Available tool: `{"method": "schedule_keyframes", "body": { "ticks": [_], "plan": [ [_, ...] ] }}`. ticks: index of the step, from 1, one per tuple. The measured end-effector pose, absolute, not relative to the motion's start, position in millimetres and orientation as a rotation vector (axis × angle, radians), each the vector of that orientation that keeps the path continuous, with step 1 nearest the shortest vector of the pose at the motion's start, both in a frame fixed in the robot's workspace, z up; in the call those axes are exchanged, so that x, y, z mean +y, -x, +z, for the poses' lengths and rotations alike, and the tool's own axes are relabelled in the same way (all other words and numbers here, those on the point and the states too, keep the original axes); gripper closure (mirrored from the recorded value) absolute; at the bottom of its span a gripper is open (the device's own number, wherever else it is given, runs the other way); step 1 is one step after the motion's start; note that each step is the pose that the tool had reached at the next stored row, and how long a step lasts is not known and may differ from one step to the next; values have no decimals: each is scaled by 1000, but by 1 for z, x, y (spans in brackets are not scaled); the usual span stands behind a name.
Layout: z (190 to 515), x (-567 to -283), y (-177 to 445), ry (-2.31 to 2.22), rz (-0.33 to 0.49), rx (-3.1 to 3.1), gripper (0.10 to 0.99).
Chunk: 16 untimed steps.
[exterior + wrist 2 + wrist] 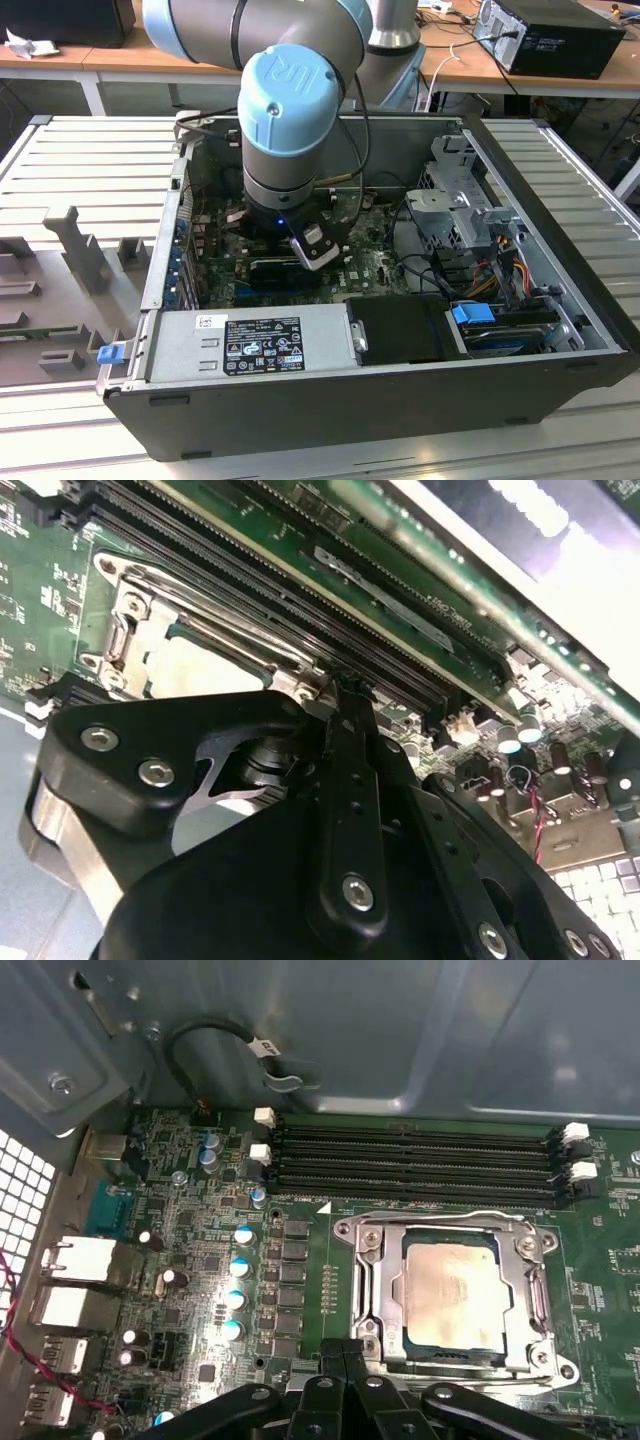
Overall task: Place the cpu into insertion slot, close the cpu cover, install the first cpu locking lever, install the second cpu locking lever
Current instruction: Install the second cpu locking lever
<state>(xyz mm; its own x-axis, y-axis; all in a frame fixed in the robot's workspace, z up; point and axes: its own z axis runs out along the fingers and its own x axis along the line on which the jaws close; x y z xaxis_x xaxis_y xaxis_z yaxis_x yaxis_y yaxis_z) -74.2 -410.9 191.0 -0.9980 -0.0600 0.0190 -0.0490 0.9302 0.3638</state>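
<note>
The cpu [450,1295] lies flat in the insertion slot [358,1235] on the green board, its pale face showing through the window of the cpu cover [385,1300], which lies down flat over it. In the second wrist view the same cpu [200,665] and cover [135,620] sit just beyond my fingers. My gripper [345,1355] is shut, its black fingertips together at the socket's edge, near one corner. Its tip [340,685] meets the end of a silvery bar running along the socket beside the ram slots. The arm's wrist [290,200] reaches down into the open computer case.
Long black ram slots [410,1165] run beside the socket. Capacitors [240,1270] and rear ports [70,1260] stand to one side. The power supply [250,345], a drive cage [460,200] and loose cables [500,260] crowd the case around the arm.
</note>
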Motion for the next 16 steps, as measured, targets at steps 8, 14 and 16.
{"method": "schedule_keyframes", "body": {
  "ticks": [8, 14, 16],
  "plan": [
    [222, -411, 75, -86, -577, -3056, 980],
    [246, -411, 75, -86, -584, -3055, 980],
    [246, -411, 75, -86, -584, -3055, 980]
  ]
}}
